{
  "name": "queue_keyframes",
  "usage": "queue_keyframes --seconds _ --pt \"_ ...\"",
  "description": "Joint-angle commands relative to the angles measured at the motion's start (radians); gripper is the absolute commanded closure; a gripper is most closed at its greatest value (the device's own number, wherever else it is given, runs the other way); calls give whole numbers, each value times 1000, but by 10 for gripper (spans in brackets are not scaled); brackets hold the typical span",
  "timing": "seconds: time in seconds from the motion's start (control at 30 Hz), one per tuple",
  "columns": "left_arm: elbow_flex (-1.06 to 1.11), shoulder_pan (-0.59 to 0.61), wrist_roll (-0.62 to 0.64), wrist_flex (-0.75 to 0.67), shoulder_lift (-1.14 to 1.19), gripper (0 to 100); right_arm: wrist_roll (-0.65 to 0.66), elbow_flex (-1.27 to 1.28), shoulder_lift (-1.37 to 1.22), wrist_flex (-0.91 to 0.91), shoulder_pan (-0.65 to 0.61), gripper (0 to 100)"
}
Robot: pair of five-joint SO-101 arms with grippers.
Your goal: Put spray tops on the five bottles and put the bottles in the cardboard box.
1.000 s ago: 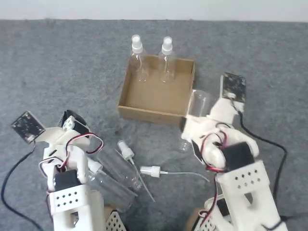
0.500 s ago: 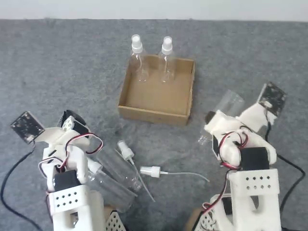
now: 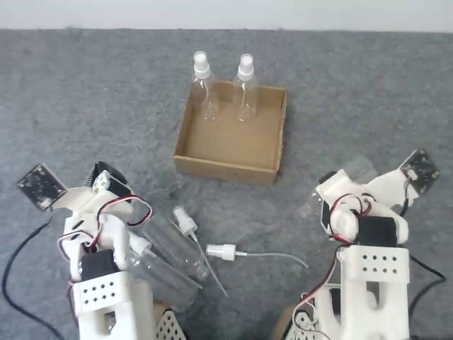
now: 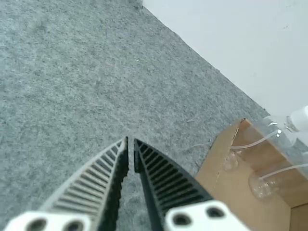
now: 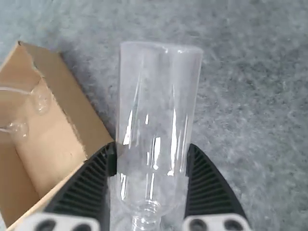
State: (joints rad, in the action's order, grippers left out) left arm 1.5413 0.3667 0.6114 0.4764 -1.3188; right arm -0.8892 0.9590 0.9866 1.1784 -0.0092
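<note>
Two capped bottles (image 3: 203, 91) are standing inside the cardboard box (image 3: 226, 168) along its top edge, upper centre of the high view. At lower right the right gripper (image 5: 151, 150) is clamping an uncapped bottle (image 5: 159, 91), right of the box. The left gripper (image 4: 131, 143) is sitting pinched shut and empty at lower left.

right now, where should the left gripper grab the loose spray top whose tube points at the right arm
Grip the white head of the spray top, coming straight down. It lies on its side on the carpet, and the head is its only bulky part; the dip tube is thin and would likely bend. The left gripper, now shut, must open first.
</note>
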Motion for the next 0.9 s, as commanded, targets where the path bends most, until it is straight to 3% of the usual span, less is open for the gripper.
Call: queue_keyframes --seconds 0.0,0.67,0.87 --pt "-13 6 -8 2 -21 989 -17 20 28 -61 16 984" --pt "-4 6 -8 -2 -21 989 -98 -245 -483 -67 10 992" --pt "-4 6 -8 -2 -21 989 -91 -253 -581 -148 10 991"
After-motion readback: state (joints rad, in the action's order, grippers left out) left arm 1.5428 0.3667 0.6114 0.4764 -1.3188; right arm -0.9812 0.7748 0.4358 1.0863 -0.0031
